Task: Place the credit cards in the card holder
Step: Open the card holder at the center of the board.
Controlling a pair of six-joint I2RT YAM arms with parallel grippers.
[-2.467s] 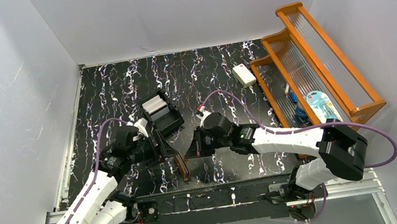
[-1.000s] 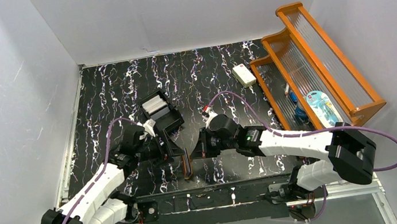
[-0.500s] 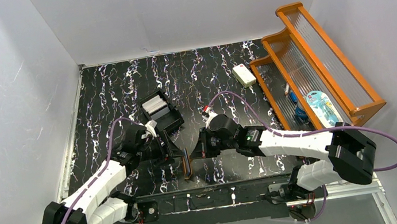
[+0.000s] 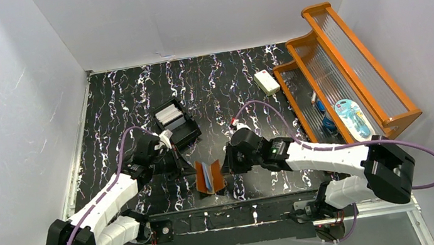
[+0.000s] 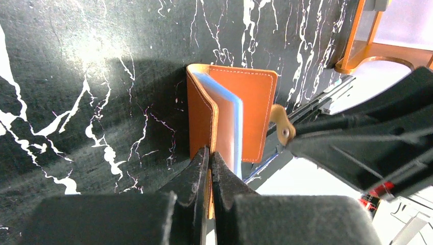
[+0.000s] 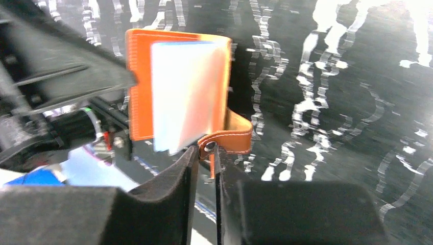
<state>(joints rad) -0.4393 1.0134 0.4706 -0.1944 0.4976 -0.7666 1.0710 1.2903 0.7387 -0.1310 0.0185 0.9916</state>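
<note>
The card holder (image 4: 209,177) stands on edge on the black marbled table, spread open in a V with pale blue slots (image 5: 236,127) showing inside. My left gripper (image 5: 209,153) is shut on its left cover. My right gripper (image 6: 206,150) has its jaws slightly apart, the right cover's edge loose between them and the snap tab (image 6: 232,138) curling at the fingertips. In the top view the left gripper (image 4: 191,167) and right gripper (image 4: 225,164) flank the holder. White and grey credit cards (image 4: 168,113) sit stacked in the black box.
The black compartmented box (image 4: 187,133) lies just behind the left gripper. A white block with a red mark (image 4: 267,82) rests at the back. An orange wooden rack (image 4: 347,73) holding small items fills the right side. The arms' mounting rail (image 4: 232,212) runs along the near edge.
The card holder has spread from nearly shut into an open V. My left gripper has closed on its left cover. My right gripper's jaws have parted a little and it has shifted right.
</note>
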